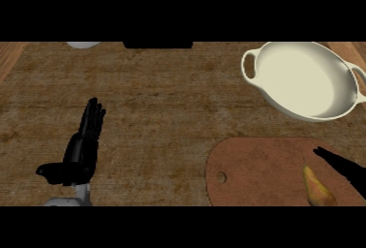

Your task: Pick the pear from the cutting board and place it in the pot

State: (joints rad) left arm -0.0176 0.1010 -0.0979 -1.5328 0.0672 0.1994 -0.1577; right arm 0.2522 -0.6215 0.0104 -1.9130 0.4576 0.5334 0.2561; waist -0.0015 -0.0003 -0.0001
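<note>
- The pear (318, 188) is lying on the cutting board (265, 169), toward the board's 4 o'clock part, near the lower edge of the head view.
- The right hand (342, 167) is showing at the pear's 1 o'clock, its straight fingers pointing toward 10 o'clock, just beside the pear; whether it is touching the fruit cannot be told.
- The pot (304, 80) is sitting on the bench (164, 97) at the board's 1 o'clock, holding nothing.
- The left hand (80, 150) is resting open at the view's 8 o'clock side, fingers pointing toward 12 o'clock, well apart from the board.
</note>
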